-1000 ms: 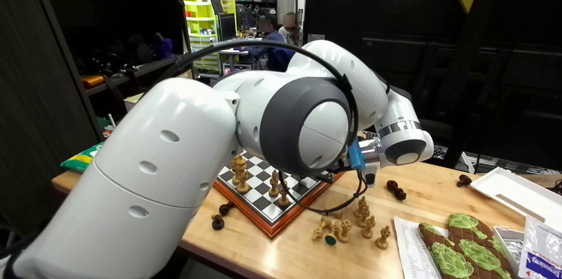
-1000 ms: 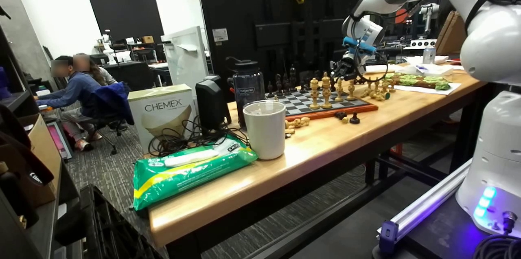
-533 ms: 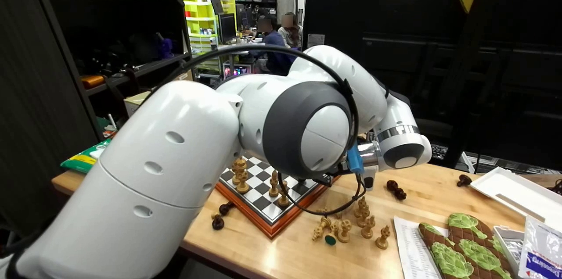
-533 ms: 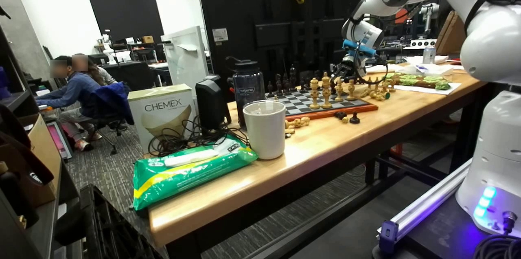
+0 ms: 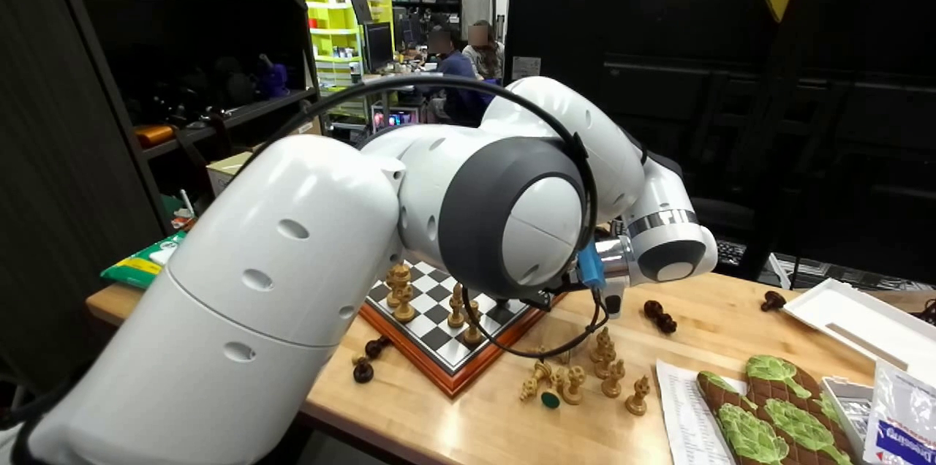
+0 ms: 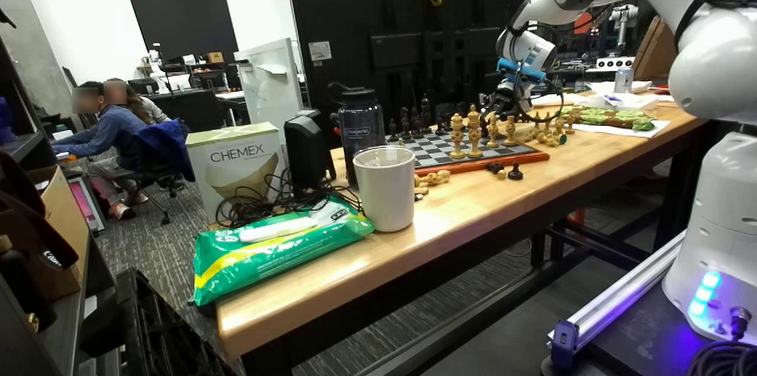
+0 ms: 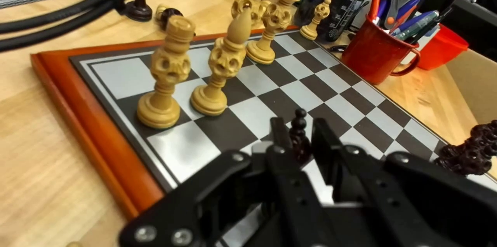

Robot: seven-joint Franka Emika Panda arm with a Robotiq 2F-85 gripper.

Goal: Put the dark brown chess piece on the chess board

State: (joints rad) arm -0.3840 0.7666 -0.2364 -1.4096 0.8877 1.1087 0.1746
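The dark brown chess piece (image 7: 300, 140) stands upright between the finger pads of my gripper (image 7: 298, 120) in the wrist view. Its body fills the narrow gap, and its round head rises a little past the fingertips. Its base is partly hidden behind a finger, so I cannot tell whether it touches the board. The chess board (image 7: 103, 130) lies below, its reddish-brown frame at left; it also shows in both exterior views (image 5: 417, 354) (image 6: 502, 164). My gripper (image 6: 489, 109) hangs low over the board's right-hand side there. In an exterior view the arm largely hides it.
Light tan pieces (image 7: 171, 64) stand on the board near the gripper. Another dark piece (image 7: 471, 150) is to its right. Tan pieces (image 5: 574, 384) and dark pieces (image 5: 659, 316) lie beside the board. A red mug (image 7: 372, 51) with pens and a bottle (image 6: 361, 122) stand beyond.
The arm and gripper have come down slightly since one second ago. Over the last half second they have hardly moved. The other pieces and the board stay where they were.
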